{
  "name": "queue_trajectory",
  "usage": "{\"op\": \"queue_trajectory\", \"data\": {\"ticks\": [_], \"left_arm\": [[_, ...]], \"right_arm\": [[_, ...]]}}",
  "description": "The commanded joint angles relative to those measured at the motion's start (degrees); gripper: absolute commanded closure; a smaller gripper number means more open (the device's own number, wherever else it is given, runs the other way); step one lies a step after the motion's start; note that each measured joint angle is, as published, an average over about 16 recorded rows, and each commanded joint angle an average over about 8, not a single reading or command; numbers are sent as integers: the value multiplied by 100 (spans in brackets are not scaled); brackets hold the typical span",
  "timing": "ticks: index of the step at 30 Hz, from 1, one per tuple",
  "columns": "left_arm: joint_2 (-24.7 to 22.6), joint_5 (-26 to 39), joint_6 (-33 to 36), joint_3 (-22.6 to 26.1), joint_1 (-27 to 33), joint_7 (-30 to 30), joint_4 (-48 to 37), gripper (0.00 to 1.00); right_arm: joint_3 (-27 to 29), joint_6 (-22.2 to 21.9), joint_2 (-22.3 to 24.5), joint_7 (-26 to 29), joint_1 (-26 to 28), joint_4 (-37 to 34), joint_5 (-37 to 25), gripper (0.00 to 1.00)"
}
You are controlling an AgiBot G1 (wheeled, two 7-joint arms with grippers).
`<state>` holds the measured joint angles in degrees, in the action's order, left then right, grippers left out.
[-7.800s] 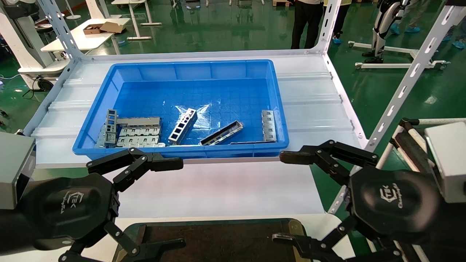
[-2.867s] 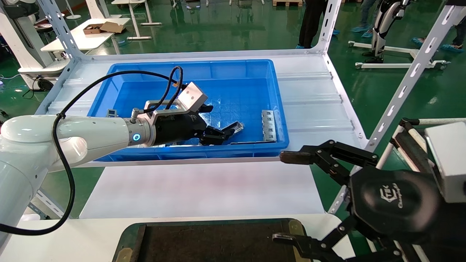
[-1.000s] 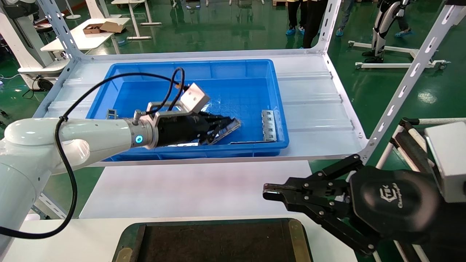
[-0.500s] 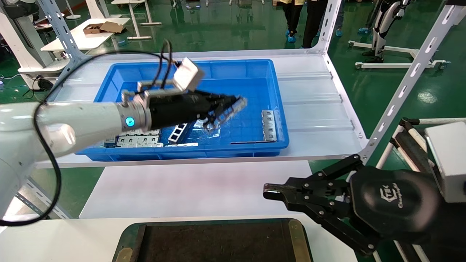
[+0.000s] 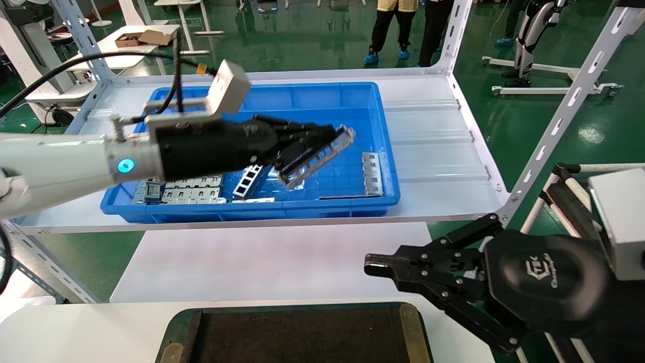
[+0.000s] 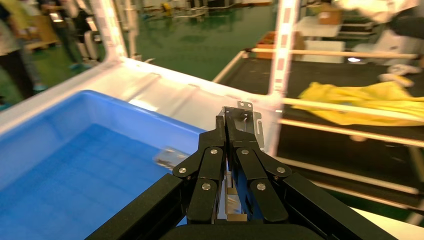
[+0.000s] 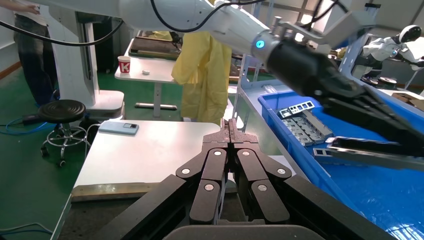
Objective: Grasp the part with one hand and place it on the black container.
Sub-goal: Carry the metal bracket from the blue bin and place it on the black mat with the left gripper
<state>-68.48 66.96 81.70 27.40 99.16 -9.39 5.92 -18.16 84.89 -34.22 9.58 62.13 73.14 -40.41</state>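
My left gripper (image 5: 322, 138) is shut on the part (image 5: 318, 159), a slim grey slotted metal strip, and holds it tilted in the air above the blue bin (image 5: 383, 151). In the left wrist view the part's end (image 6: 243, 114) sticks out past the closed fingertips. In the right wrist view the part (image 7: 372, 152) shows held over the bin. The black container (image 5: 302, 333), a shallow tray with a dark green rim, lies at the near edge of the table. My right gripper (image 5: 370, 264) is shut and empty, parked at the near right.
In the bin lie a ladder-like bar (image 5: 248, 180), flat tabbed plates (image 5: 194, 189) at the left and a tabbed plate (image 5: 372, 174) at the right. White shelf posts (image 5: 559, 116) stand at the right. A white table surface (image 5: 282, 262) lies between bin and tray.
My left gripper closed on the part in the bin and has lifted it up and slightly right, clear of the bin floor. The right gripper has stayed still over the last second.
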Motion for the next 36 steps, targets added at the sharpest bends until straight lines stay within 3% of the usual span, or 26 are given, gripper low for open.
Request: {"op": "queue_trajectory", "data": {"ticks": [1, 9, 20, 27, 36], "left_arm": [[91, -51, 295, -29, -39, 45, 24, 100], [519, -368, 944, -70, -977, 352, 857, 100], [1485, -1350, 677, 143, -3370, 1751, 3876, 100], [1586, -1433, -613, 123, -4557, 2403, 4648, 100], [1336, -1022, -3339, 87, -5729, 3173, 5381, 100]], "right_arm": [[0, 0, 0, 0, 0, 0, 0, 100], [-2, -1, 1, -1, 0, 0, 1, 100], [-4, -2, 2, -2, 1, 0, 3, 100], [-5, -2, 2, -3, 1, 0, 4, 100], [-7, -3, 3, -3, 2, 0, 5, 100]]}}
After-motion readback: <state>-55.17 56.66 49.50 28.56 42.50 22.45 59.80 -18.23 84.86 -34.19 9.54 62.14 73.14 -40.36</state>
